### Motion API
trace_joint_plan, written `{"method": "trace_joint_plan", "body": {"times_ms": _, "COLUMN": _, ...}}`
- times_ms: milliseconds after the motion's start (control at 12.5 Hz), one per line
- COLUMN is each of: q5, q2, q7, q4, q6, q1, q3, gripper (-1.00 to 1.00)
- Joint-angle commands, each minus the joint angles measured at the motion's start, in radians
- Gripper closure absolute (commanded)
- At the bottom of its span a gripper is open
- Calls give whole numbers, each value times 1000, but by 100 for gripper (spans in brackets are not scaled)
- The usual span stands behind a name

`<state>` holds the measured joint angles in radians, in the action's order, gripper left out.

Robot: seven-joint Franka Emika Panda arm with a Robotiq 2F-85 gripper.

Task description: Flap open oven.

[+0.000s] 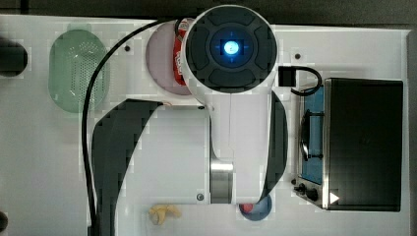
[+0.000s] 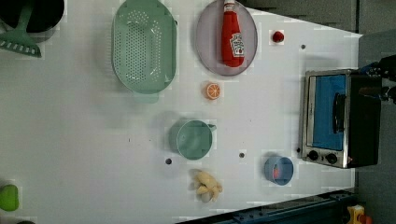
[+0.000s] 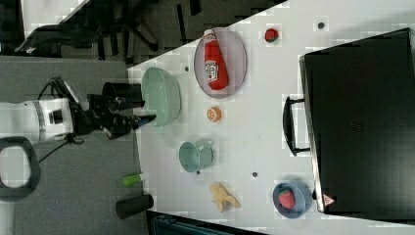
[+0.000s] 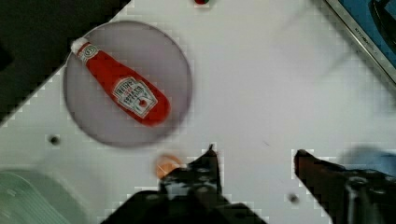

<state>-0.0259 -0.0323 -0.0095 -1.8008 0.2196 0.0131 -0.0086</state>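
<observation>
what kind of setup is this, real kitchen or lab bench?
Likely a lab bench staged as a kitchen: a white table with mounting holes, a toaster oven, a ketchup bottle on a plate, toy-looking food.

Ketchup bottle [image 4: 123, 94] on grey plate [image 4: 175, 84]

Ketchup bottle [image 4: 122, 91]: you see it lying on the grey plate [image 4: 93, 126], ahead of the claw.
Orange slice [image 4: 166, 164]: just beside one claw finger.
Green colander [image 2: 144, 44]: past the plate.
Green cup [image 2: 193, 139]: near the banana [image 2: 205, 185].
</observation>
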Motion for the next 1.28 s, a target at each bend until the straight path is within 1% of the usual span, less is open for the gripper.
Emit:
{"method": "trace_joint_plan", "body": {"times_ms": 80, "q5": 19, "q2": -402, "q7": 90, "q4": -261, "q6": -157, "q1": -45, "q3": -26, "gripper": -58}}
{"method": "trace_joint_plan", "body": {"times_ms": 240, "q5": 19, "q2": -402, "q7": 90, "q4": -261, "q6": -157, "q1": -45, "q3": -26, "gripper": -100}}
{"method": "trace_joint_plan", "body": {"times_ms": 400, "q5": 19, "q2": -402, "q7": 90, "q4": -261, "q6": -157, "q1": -45, "q3": -26, "gripper": -100}}
{"method": "trace_joint_plan", "body": {"times_ms": 480, "q5": 19, "q2": -402, "q7": 90, "q4": -261, "q6": -157, "q1": -45, "q3": -27, "gripper": -90}}
{"method": "trace_joint_plan", "body": {"times_ms": 720, "q5": 19, "q2": -399, "q7": 90, "q4": -263, "q6": -153, "q1": -45, "q3": -28, "gripper": -14}}
{"method": "trace_joint_plan", "body": {"times_ms": 960, "q5": 18, "q2": -370, "q7": 87, "q4": -269, "q6": -150, "q1": -46, "q3": -51, "gripper": 56}}
{"method": "trace_joint_plan", "body": {"times_ms": 1040, "q5": 18, "q2": -355, "q7": 85, "q4": -275, "q6": -149, "q1": -47, "q3": -64, "gripper": 65}}
{"method": "trace_joint_plan", "body": {"times_ms": 1280, "q5": 18, "q2": -303, "q7": -12, "q4": -293, "q6": -132, "q1": -48, "q3": -110, "gripper": 65}}
